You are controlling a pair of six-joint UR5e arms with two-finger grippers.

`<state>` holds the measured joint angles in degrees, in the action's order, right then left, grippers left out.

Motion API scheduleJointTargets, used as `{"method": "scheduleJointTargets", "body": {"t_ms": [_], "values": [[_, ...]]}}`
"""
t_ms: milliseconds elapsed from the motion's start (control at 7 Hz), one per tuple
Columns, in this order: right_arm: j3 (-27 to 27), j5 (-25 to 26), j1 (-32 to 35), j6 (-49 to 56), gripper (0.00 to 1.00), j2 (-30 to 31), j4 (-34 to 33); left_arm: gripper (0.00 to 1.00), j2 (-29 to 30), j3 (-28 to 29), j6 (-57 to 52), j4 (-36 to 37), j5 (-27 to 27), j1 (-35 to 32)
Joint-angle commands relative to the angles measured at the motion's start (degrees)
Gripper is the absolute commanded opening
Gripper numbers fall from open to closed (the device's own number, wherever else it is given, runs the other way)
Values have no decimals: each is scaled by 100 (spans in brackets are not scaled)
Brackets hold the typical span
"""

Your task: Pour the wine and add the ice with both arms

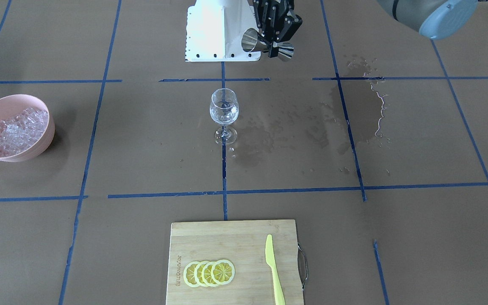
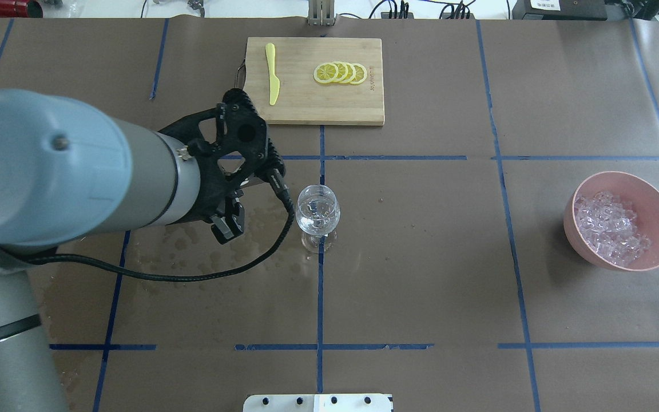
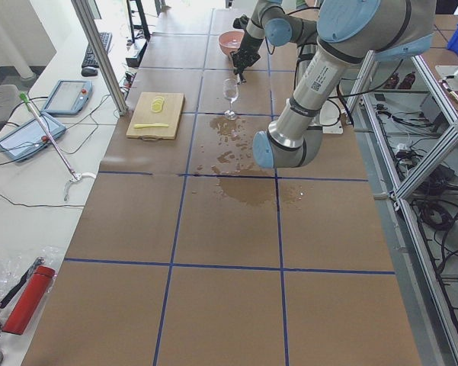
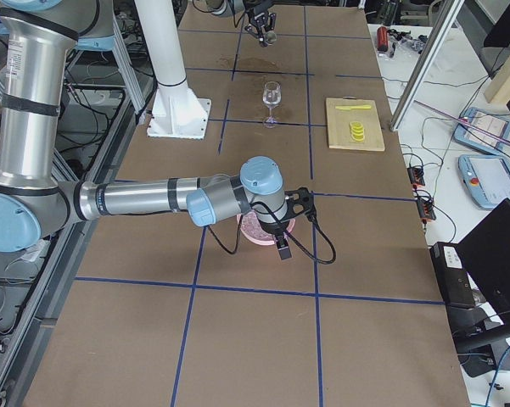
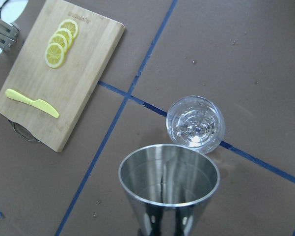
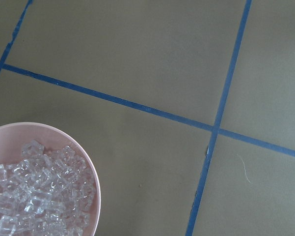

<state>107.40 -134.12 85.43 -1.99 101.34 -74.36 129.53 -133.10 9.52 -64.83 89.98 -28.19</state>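
Wine point(image 5: 196, 129) seems poured into the glass point(image 1: 223, 108); beside it the left claw point(image 1: 274, 42) grips a jigger point(image 5: 169, 182); ice point(image 2: 610, 226) not yet added, right claw point(image 4: 282, 246) opening untellable.

Bright even light; soft shadow beside bowl point(image 1: 50, 127); white base point(image 1: 210, 29) overexposed; ice point(image 1: 19, 129) glinting; focus sharp.

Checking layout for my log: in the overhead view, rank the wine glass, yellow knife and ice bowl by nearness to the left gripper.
1. wine glass, just right of the left gripper.
2. yellow knife, on the board beyond.
3. ice bowl, far right.
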Motion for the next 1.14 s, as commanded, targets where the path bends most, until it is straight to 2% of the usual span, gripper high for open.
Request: {"method": "scheduleJointTargets", "body": {"t_ms": [0,286,429,714,857,1000], "values": [[1,0,0,5,100,0,0,0,-1092,-592,15,-1124,-7,-213],[-8,0,0,5,100,0,0,0,-1814,-796,41,-2063,-25,-275],[-8,0,0,5,100,0,0,0,-2348,-753,677,-2860,-129,-284],[-8,0,0,5,100,0,0,0,-3779,-560,1201,-5080,-393,-284],[-8,0,0,5,100,0,0,0,-4570,-159,1358,-6632,-890,-284],[-8,0,0,5,100,9,0,0,-5126,663,1394,-8414,-1121,-284]]}}
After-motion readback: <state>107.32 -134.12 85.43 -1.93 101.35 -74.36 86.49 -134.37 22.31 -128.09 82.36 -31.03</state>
